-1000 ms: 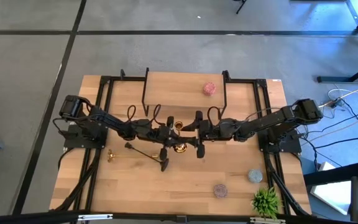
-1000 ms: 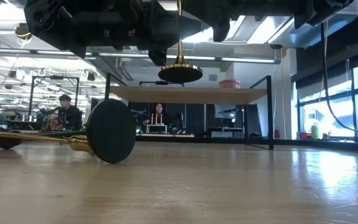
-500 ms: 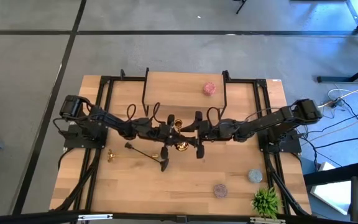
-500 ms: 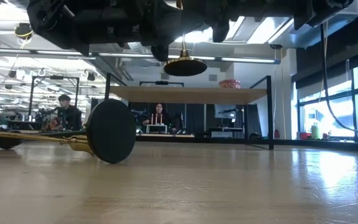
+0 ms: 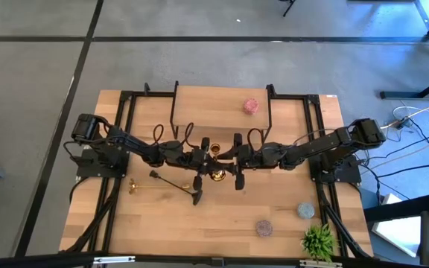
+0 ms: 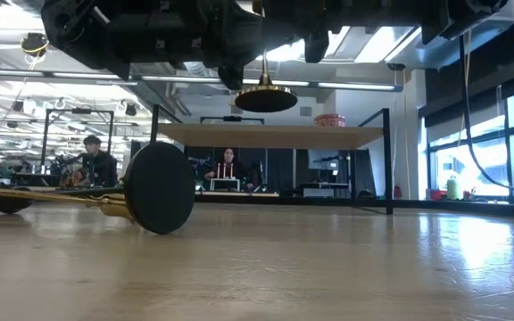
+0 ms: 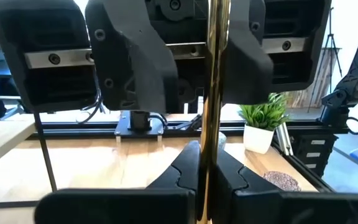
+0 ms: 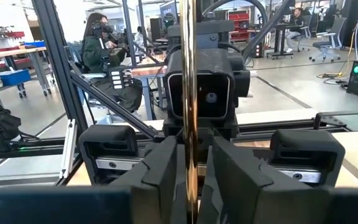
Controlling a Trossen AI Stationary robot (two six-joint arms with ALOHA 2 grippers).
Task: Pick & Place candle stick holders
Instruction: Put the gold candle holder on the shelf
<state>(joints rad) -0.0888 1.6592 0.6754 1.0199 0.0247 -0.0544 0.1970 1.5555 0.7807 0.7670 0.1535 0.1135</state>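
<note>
Both arms met over the middle of the tabletop (image 5: 289, 231). The left hand (image 7: 205, 168) was clamped on the stem of a gold candle stick holder (image 6: 265, 94), which hung upright above the wood, its round base lowermost and clear of the surface. The right hand (image 8: 190, 163) faced it from the opposite side, its fingers (image 8: 161, 165) set on either side of the same stem, just beside it; whether they pressed the metal could not be told. A black candle stick holder (image 5: 176, 184) lay on its side on the tabletop, left of centre. A second gold candle stick holder (image 5: 141, 187) lay flat next to it. A small green plant (image 5: 319, 240) stood at the tabletop's near right corner.
</note>
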